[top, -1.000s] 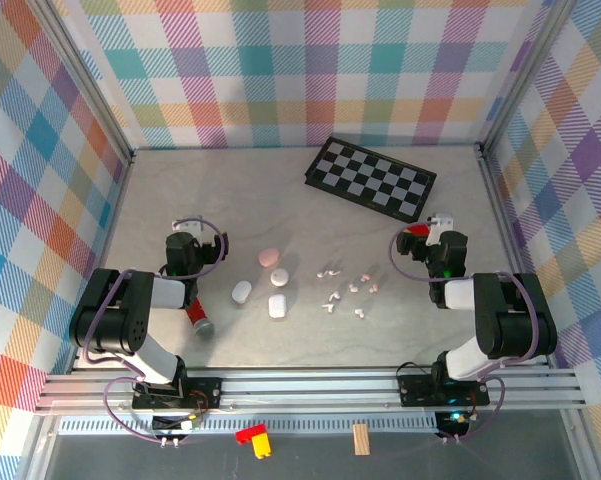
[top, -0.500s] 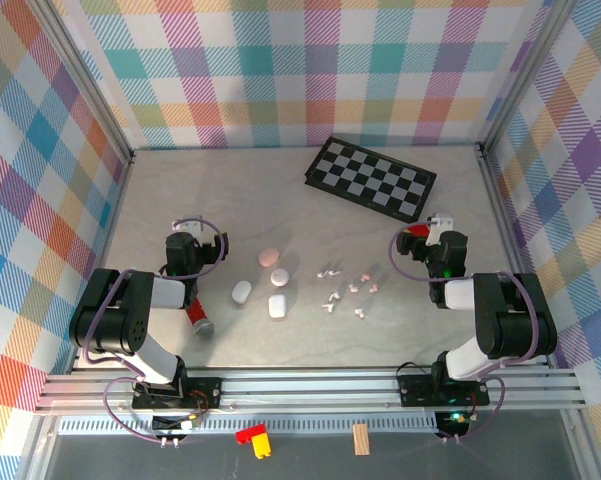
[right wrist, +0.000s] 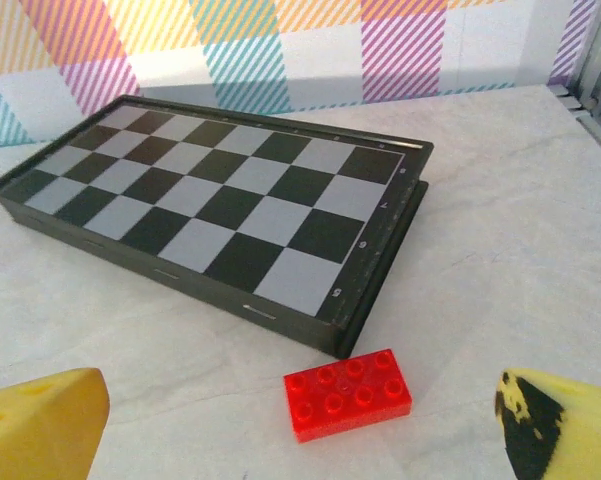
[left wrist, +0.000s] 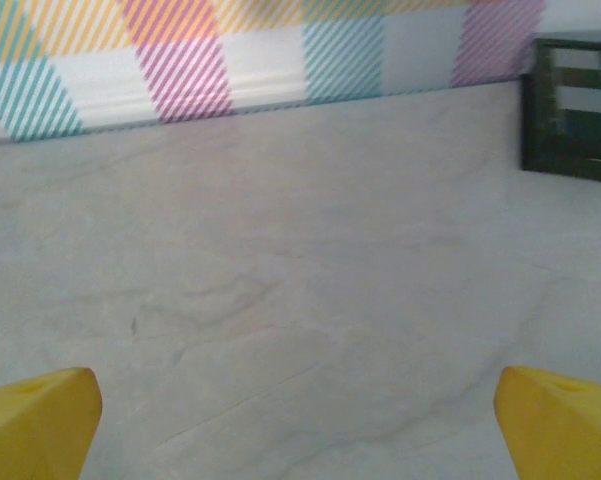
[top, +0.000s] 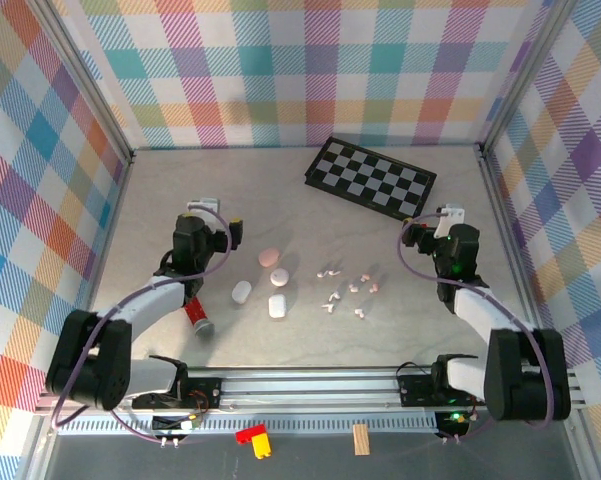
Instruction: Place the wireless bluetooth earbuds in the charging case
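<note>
Earbuds (top: 353, 287) lie scattered loose at mid-table (top: 280, 200); cases (top: 277, 306) near, at their nine o'clock; chessboard (top: 371, 178) at twelve; left gripper (left wrist: 300, 415) at ten, jaws spread wide, empty; right gripper (right wrist: 300, 420) at two, jaws likewise spread, facing a red block (right wrist: 348, 393) beside the chessboard.

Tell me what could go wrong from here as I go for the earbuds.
The earbuds lie tiny and closely scattered; an open pincer coming down on one may flick its neighbours away.
The right pincer faces the red brick and chessboard; swinging toward the middle could sweep the brick along.
The charging cases look shut from above, though I cannot be sure; a lid may need opening first.
</note>
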